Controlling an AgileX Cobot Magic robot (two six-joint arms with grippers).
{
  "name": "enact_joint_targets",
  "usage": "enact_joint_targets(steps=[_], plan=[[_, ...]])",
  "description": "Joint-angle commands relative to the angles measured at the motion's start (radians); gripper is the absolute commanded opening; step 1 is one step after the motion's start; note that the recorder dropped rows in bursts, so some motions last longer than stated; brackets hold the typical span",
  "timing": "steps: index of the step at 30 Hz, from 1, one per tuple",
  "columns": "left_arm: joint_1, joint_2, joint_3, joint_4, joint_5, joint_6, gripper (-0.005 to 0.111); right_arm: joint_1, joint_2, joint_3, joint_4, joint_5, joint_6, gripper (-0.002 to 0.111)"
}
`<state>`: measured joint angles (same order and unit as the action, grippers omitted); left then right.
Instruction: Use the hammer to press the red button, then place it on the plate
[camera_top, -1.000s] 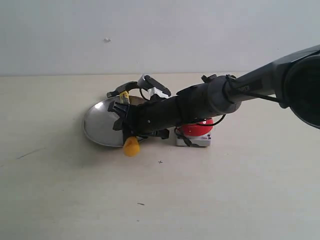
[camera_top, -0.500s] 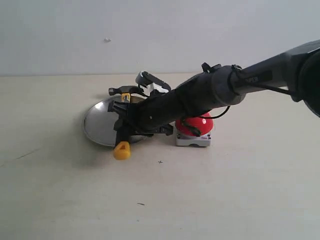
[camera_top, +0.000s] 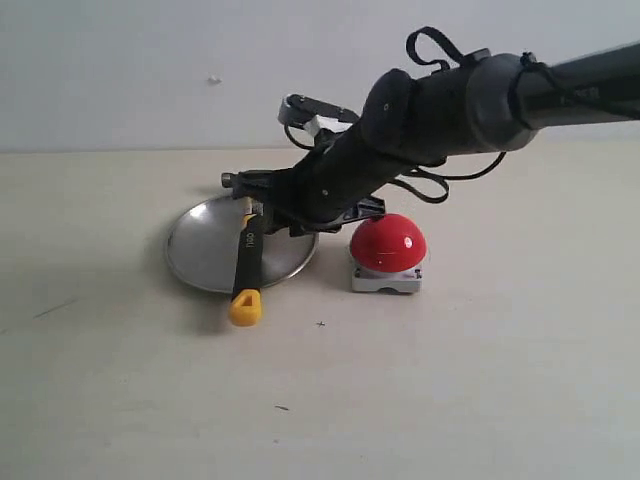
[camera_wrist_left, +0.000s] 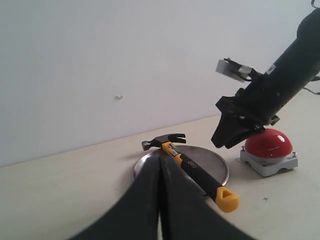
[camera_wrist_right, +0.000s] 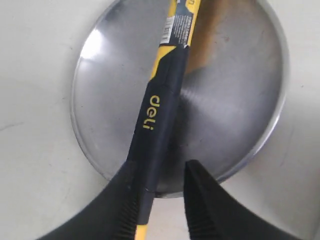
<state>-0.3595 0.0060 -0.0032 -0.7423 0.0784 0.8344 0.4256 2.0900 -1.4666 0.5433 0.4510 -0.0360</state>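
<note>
The hammer (camera_top: 247, 262) lies across the plate (camera_top: 200, 255), its dark head at the far rim and its yellow butt end overhanging the near rim onto the table. My right gripper (camera_top: 285, 205) hovers just above the plate, open, holding nothing. In the right wrist view the hammer's black handle (camera_wrist_right: 160, 115) runs over the plate (camera_wrist_right: 230, 100) below the gripper (camera_wrist_right: 161, 170), close to one finger. The red button (camera_top: 388, 243) stands right of the plate, uncovered. My left gripper (camera_wrist_left: 161, 165) is shut and empty, back from the plate (camera_wrist_left: 205, 160), hammer (camera_wrist_left: 192, 167) and button (camera_wrist_left: 267, 142).
The beige table (camera_top: 450, 380) carries only the plate, hammer and button. A plain pale wall (camera_top: 150, 70) rises behind it. The right arm (camera_top: 470, 100) reaches in from the right, passing above the button.
My right gripper has let go of the hammer and risen up and to the right. The hammer now rests on the plate, and the button is no longer covered by the arm.
</note>
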Motion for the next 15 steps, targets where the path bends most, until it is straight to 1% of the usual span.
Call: enact_joint_targets(steps=[1,2,3,5,6,7,8,9,10,11,12,13,15], plan=[[0.001,-0.006,0.003,-0.001,0.002,-0.001,0.0,0.043,-0.122,0.035,-0.247,-0.021,0.072,0.005],[0.001,-0.006,0.003,-0.001,0.002,-0.001,0.0,0.07,-0.177,0.089,-0.26,-0.082,0.072,0.0],[0.001,-0.006,0.003,-0.001,0.002,-0.001,0.0,0.084,-0.209,0.125,-0.262,-0.118,0.072,0.0],[0.001,-0.006,0.003,-0.001,0.002,-0.001,0.0,0.155,-0.353,0.297,-0.264,-0.273,0.072,0.0],[0.001,-0.006,0.003,-0.001,0.002,-0.001,0.0,0.172,-0.386,0.353,-0.264,-0.313,0.072,0.0],[0.001,-0.006,0.003,-0.001,0.002,-0.001,0.0,0.221,-0.477,0.478,-0.264,-0.435,0.072,0.0],[0.001,-0.006,0.003,-0.001,0.002,-0.001,0.0,0.248,-0.523,0.545,-0.262,-0.512,0.072,0.0],[0.001,-0.006,0.003,-0.001,0.002,-0.001,0.0,0.296,-0.607,0.663,-0.253,-0.66,0.072,0.0],[0.001,-0.006,0.003,-0.001,0.002,-0.001,0.0,0.32,-0.652,0.722,-0.253,-0.714,0.072,0.0],[0.001,-0.006,0.003,-0.001,0.002,-0.001,0.0,0.356,-0.725,0.811,-0.253,-0.756,0.088,0.0],[0.001,-0.006,0.003,-0.001,0.002,-0.001,0.0,0.364,-0.748,0.841,-0.25,-0.746,0.092,0.0],[0.001,-0.006,0.003,-0.001,0.002,-0.001,0.0,0.371,-0.783,0.886,-0.247,-0.697,0.092,0.0],[0.001,-0.006,0.003,-0.001,0.002,-0.001,0.0,0.371,-0.817,0.913,-0.247,-0.613,0.089,0.0]])
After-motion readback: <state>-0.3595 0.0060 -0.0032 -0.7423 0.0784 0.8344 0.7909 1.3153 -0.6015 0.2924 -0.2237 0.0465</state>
